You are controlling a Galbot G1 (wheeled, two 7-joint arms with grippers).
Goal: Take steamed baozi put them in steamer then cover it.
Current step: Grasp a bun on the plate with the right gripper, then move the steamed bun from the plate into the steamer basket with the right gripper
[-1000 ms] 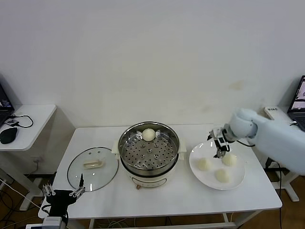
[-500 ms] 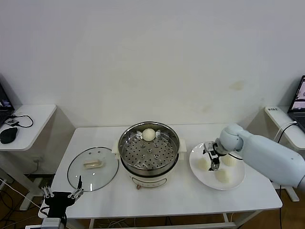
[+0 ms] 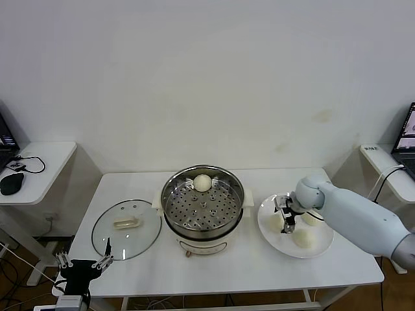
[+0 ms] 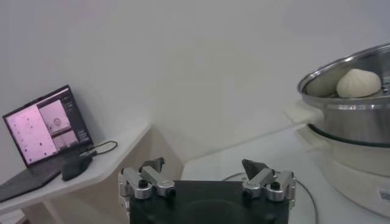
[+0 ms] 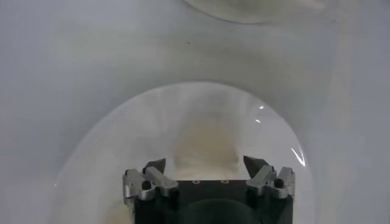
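The steamer point(image 3: 202, 208) stands mid-table, and one baozi point(image 3: 203, 183) lies at the back of its perforated tray. Three more baozi lie on a white plate point(image 3: 279, 240) to its right. My right gripper point(image 3: 286, 216) is open, low over the plate's left baozi point(image 3: 276, 222). In the right wrist view that baozi point(image 5: 206, 143) lies between the open fingertips of this gripper point(image 5: 205, 163). The cover point(image 3: 126, 228) lies flat on the table left of the steamer. My left gripper point(image 3: 83, 264) is open and empty, parked higher than the table top, near its front left corner. The left wrist view shows the left gripper point(image 4: 202, 165), the steamer point(image 4: 353, 112) and its baozi point(image 4: 358, 83).
The two other plate baozi lie at the back right point(image 3: 313, 218) and front point(image 3: 303, 238) of the plate. A side table point(image 3: 45, 162) with a mouse point(image 3: 10, 183) stands at the left. A laptop point(image 3: 407, 137) is at the far right.
My right gripper has moved down, from above the plate's left baozi to around it. The left arm has not moved.
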